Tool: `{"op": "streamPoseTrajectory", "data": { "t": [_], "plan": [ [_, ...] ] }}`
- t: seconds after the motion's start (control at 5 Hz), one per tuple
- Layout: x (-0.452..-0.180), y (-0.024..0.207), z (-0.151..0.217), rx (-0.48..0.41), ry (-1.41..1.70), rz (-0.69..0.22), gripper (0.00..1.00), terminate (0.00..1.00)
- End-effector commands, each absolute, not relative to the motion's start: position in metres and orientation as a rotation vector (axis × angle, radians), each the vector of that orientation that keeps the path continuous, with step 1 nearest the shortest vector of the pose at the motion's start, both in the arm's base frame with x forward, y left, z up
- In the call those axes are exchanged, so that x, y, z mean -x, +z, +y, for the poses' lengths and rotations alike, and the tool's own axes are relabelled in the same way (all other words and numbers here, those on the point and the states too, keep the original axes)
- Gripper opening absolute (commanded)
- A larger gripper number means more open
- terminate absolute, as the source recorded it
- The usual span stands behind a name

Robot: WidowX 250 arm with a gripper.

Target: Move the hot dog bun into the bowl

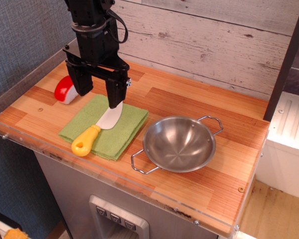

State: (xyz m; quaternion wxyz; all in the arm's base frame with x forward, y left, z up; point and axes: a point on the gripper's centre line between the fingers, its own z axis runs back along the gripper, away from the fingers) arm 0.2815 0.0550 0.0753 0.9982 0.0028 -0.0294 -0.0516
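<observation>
Back wall [214, 40]: whitewashed, weathered horizontal planks across the top of the frame.
Left wall [20, 35]: grey-blue textured covering, filling the upper left.
Counter top [189, 104]: striped wood in light and reddish tones, running diagonally through the centre.
Counter edge [114, 181]: clear plastic strip fixed with small screws along the front.
Cabinet front [79, 199]: grey, with a panel of buttons [117, 219] at bottom centre.
Dark post [286, 59]: slanting upright at the right edge.
White unit [289, 144]: ribbed top, at the right.
Floor [269, 209]: pale wood, lower right.
</observation>
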Motion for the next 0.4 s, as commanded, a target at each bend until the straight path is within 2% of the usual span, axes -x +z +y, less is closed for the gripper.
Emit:
{"op": "streamPoseTrajectory", "data": {
  "t": [0.0,0.2],
  "plan": [
    [-0.282,0.075,0.055,-0.006,-0.103,-0.059,1.00,0.00],
    [-0.292,0.072,0.091,-0.034,-0.046,-0.068,1.00,0.00]
  ]
}}
